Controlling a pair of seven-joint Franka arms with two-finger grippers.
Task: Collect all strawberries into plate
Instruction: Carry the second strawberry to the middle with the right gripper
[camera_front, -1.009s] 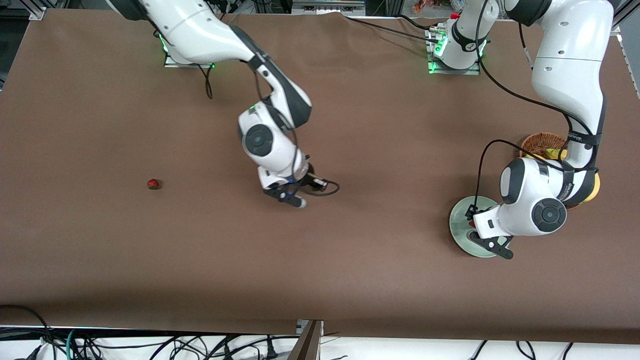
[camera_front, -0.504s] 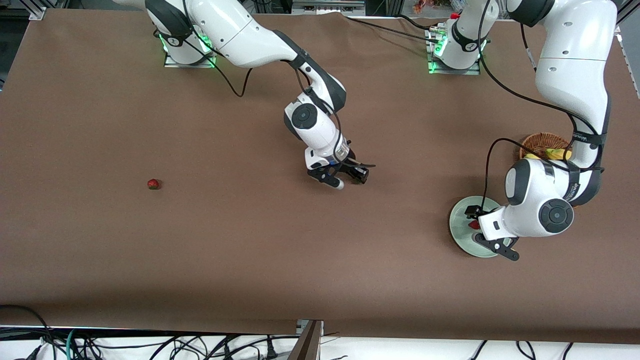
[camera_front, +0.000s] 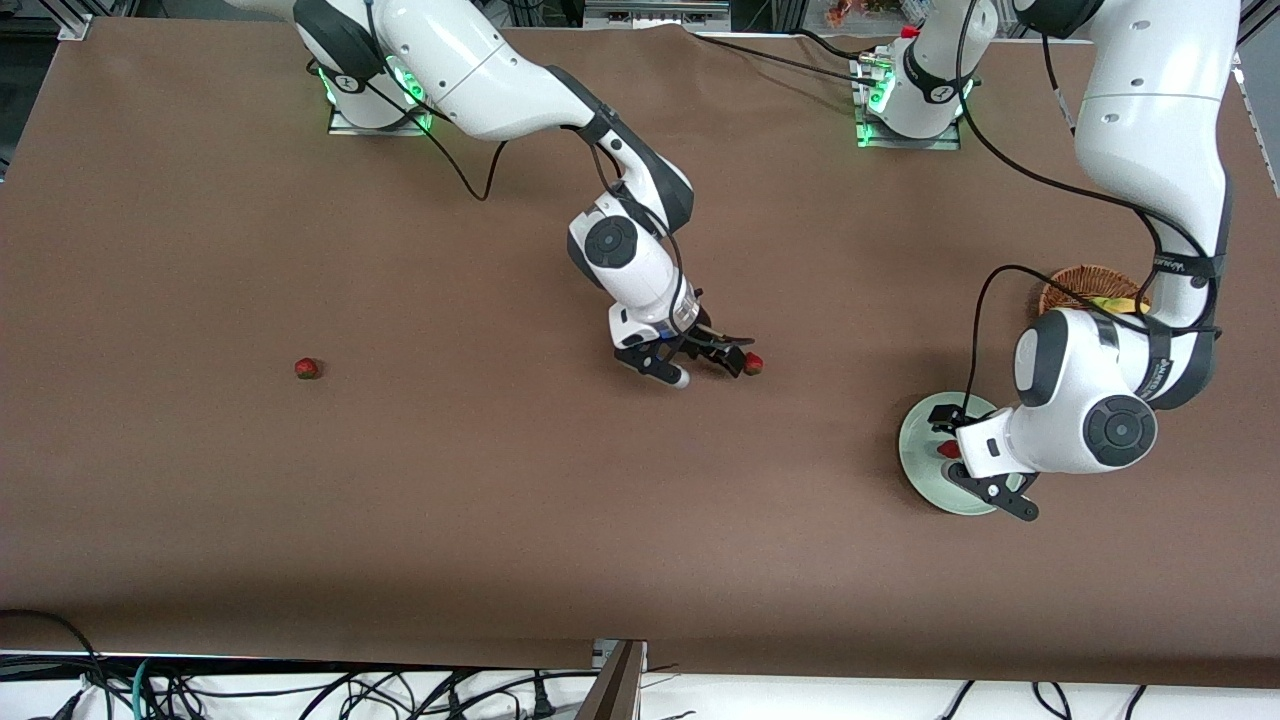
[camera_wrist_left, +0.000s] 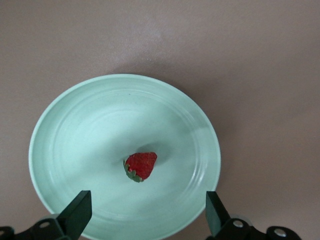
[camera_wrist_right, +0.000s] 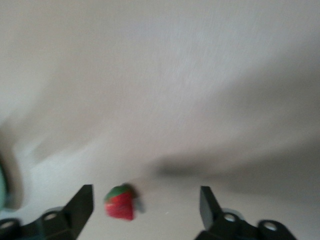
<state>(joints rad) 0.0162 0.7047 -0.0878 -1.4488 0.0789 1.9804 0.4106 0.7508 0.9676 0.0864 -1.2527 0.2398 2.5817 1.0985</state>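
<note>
Hovering: left tool (camera_wrist_left: 145, 212) spread over plate (camera_wrist_left: 60, 125) | right tool (camera_wrist_right: 145, 207) spread, strawberry (camera_wrist_right: 120, 202) released

Glossy white shells on the left arm (camera_front: 1150, 150) and the right arm (camera_front: 500, 70), broken by dark grey bands at the joints; round black caps with a ringed centre on the wrist housings; green lights glowing at both bases, each bolted to a square metal plate; a red button beside the left arm's base; thin black cables looped loosely from the bases down to the wrists; small light lettering on a band near the left wrist; black angular fingers (camera_wrist_left: 75, 215) with flat faces on the left gripper (camera_wrist_left: 145, 217), screw heads at their roots; the same on the right gripper (camera_wrist_right: 145, 207).
</note>
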